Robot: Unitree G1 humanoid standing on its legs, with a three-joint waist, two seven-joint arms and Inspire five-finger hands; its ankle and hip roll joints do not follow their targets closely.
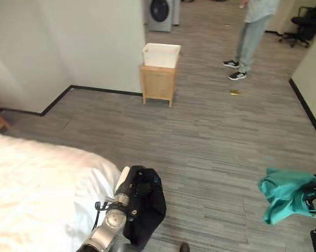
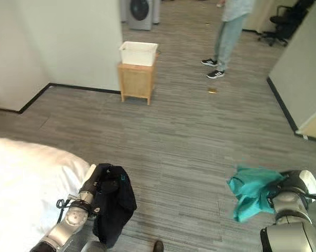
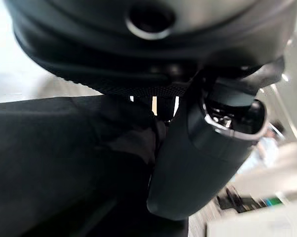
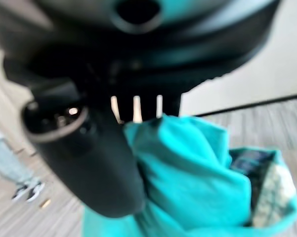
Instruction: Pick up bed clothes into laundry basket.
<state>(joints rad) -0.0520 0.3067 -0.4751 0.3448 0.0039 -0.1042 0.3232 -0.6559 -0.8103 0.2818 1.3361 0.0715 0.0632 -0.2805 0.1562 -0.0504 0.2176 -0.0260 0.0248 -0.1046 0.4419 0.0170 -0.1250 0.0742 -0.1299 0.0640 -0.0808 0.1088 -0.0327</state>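
The left arm reaches up from the lower left with its left hand [image 1: 130, 187] curled round a black garment [image 1: 147, 210], while the right arm comes in at the lower right with its right hand [image 2: 284, 195] clenched on a teal garment [image 2: 251, 195], both held above the floor [image 1: 210, 142].

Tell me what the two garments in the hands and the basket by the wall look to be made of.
Black garment: soft matte cloth, hanging limp in folds from the left hand. Teal garment: soft knit-like cloth, bunched in the right hand. Laundry basket: white and rigid, probably plastic, on a stand of pale wood or bamboo, it seems.
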